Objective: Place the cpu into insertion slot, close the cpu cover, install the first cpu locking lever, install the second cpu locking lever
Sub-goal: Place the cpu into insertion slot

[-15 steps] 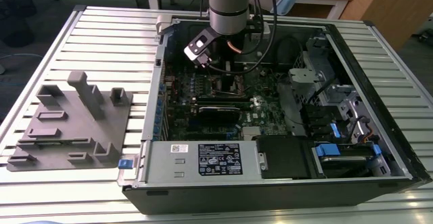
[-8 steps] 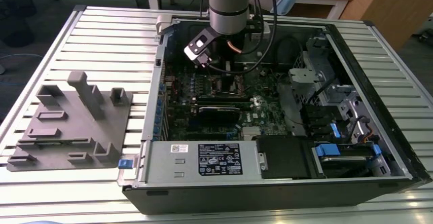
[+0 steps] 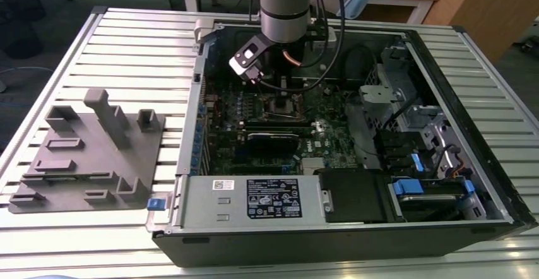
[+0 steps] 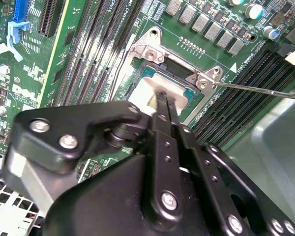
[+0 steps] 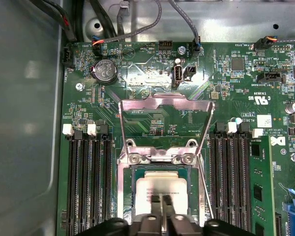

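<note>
The cpu (image 5: 160, 186), a small square chip with a silvery top, lies flat in the insertion slot (image 5: 133, 173), a black square socket on the green board. My gripper (image 5: 162, 199) stands directly over the chip, its two thin fingers shut together with their tips at its top face. In the second wrist view the gripper (image 4: 162, 96) meets the cpu (image 4: 145, 91) the same way. The cpu cover (image 5: 137, 104), a silver frame, is swung open away from the slot on its hinge. A thin wire locking lever (image 4: 265, 90) sticks out beside the socket. In the exterior view the gripper (image 3: 282, 88) hangs above the slot (image 3: 281, 105).
Long black memory slots (image 5: 88, 182) flank the socket on both sides. The open computer case (image 3: 471, 102) holds cables, drive bays and a power supply (image 3: 252, 200). A grey fixture plate (image 3: 84, 159) lies on the slatted table at the exterior view's left.
</note>
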Robot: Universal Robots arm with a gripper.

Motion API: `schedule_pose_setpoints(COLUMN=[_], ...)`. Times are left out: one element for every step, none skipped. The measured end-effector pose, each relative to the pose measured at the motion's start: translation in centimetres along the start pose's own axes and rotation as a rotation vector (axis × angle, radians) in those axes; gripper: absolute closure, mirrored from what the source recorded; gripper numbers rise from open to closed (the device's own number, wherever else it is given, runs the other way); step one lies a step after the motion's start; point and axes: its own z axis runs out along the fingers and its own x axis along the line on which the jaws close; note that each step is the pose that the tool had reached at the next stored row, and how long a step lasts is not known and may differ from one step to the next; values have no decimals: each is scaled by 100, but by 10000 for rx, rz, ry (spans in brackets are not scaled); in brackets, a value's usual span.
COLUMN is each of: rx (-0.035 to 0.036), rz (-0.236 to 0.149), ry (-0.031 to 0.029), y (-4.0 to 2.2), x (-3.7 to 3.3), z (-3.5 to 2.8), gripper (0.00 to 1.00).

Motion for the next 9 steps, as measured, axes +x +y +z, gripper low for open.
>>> schedule_pose_setpoints(rx=[0, 0, 0, 0, 0, 0, 0, 1, 3], rz=[0, 0, 0, 0, 0, 0, 0, 0, 0], ry=[0, 0, 0, 0, 0, 0, 0, -2, 0], y=[0, 0, 0, 0, 0, 0, 0, 0, 1], x=[0, 0, 0, 0, 0, 0, 0, 0, -1], z=[0, -1, -1, -2, -2, -3, -3, -6, -13], gripper=[87, 87, 89, 89, 89, 89, 89, 89, 89])
